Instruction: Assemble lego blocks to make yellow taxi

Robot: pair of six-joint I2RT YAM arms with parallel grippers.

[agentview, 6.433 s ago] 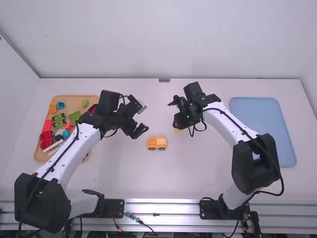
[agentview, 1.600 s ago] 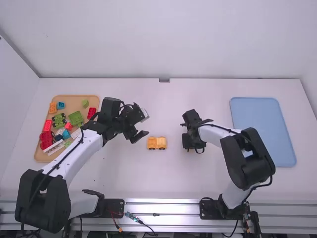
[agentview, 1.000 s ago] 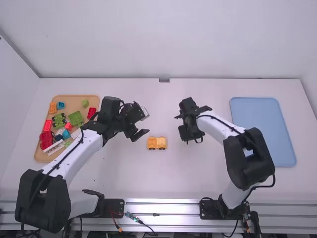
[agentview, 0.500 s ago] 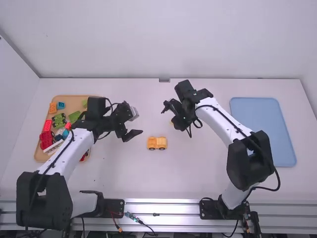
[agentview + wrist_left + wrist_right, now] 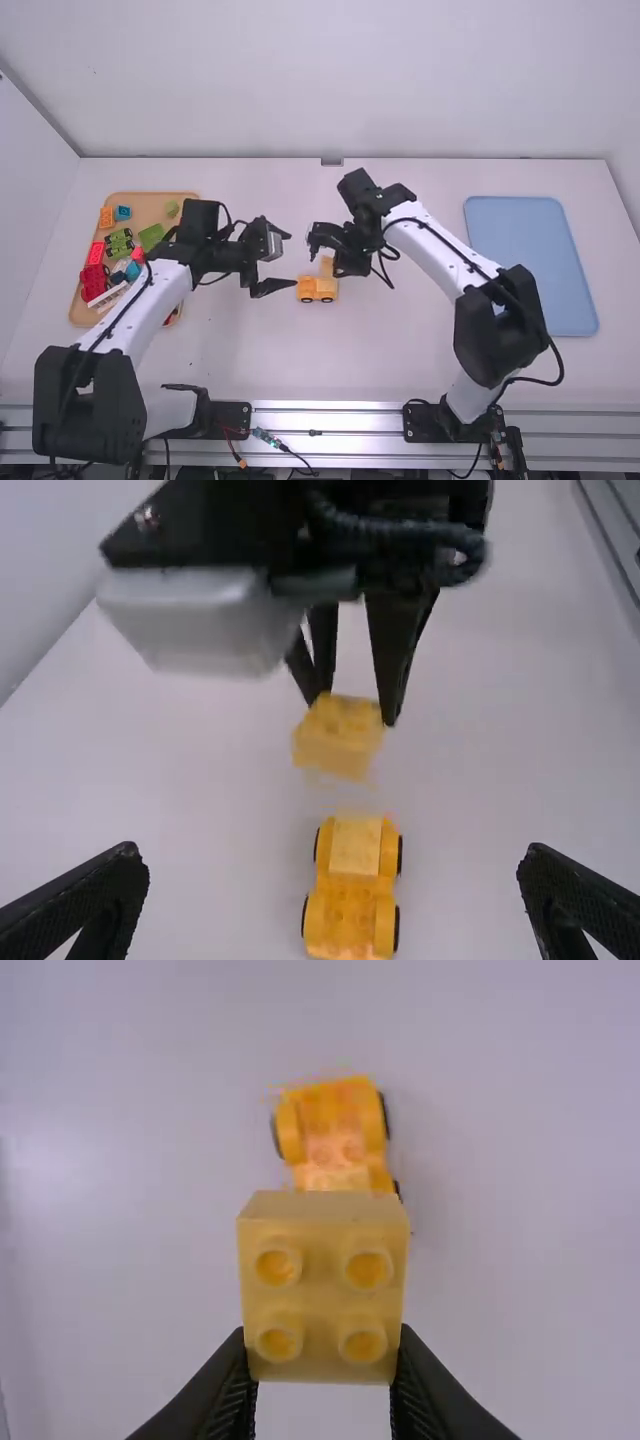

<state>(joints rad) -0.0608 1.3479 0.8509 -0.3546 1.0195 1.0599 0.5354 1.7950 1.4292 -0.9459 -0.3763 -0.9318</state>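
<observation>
So that its underside can presumably meet the wheeled yellow base (image 5: 317, 289) on the worktop (image 5: 250, 350), the yellow block (image 5: 323, 1290) is pinched by its sides in the right gripper (image 5: 322, 1360), near the base. The left gripper (image 5: 333, 855) hangs open, perhaps for steadying.

This looks like a robotics lab, or a workcell in one: a left arm (image 5: 135, 310) and a right arm (image 5: 435, 245), jointed and white and black, stand at the near edge of a white table (image 5: 250, 360), by a metal rail (image 5: 330, 420) strung with thin wires (image 5: 265, 437). Plain white walls (image 5: 330, 80) rise at the far side and to the left, and toy blocks (image 5: 94, 280) sit in a shallow tan tray (image 5: 150, 205), with a blue tray (image 5: 530, 260) at the right.
</observation>
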